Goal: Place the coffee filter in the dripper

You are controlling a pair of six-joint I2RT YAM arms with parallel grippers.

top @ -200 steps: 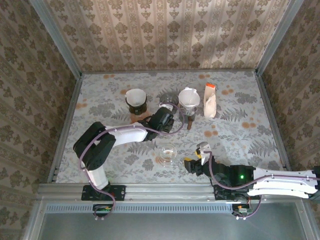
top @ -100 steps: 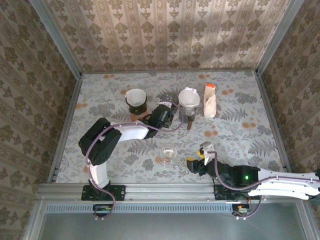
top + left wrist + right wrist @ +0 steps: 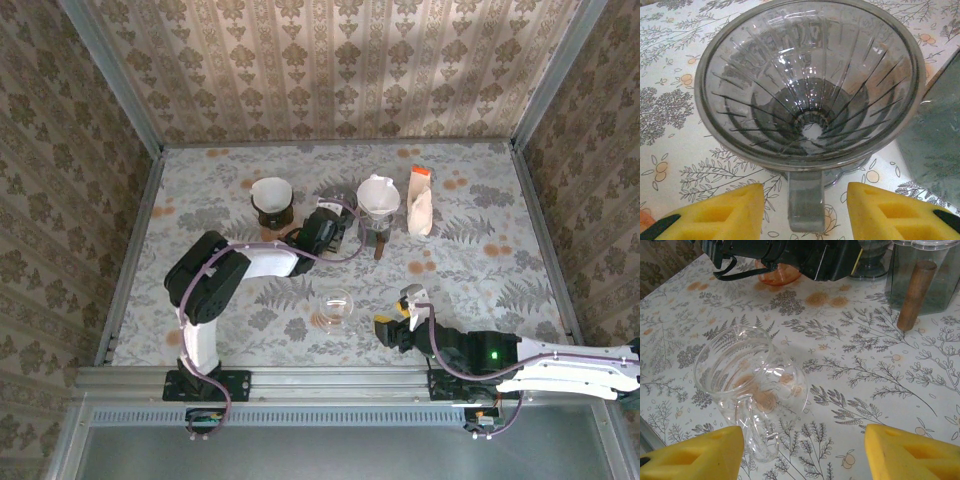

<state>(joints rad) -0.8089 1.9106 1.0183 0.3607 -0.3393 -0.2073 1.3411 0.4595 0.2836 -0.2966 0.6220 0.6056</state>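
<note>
Your left gripper (image 3: 805, 210) stands spread before the glass dripper (image 3: 810, 85), touching nothing. The dripper is empty; what looks like the white paper filter (image 3: 377, 195) stands just right of it. Your right gripper (image 3: 800, 450) hangs open by the glass server (image 3: 747, 385). Centre the dripper's handle (image 3: 806, 192) between the yellow pads (image 3: 715, 210), then close gently so the glass doesn't tip.

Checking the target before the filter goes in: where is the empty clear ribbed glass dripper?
In the left wrist view, the clear ribbed glass dripper stands directly ahead of the left hand, its handle pointing between the yellow fingers.
</note>
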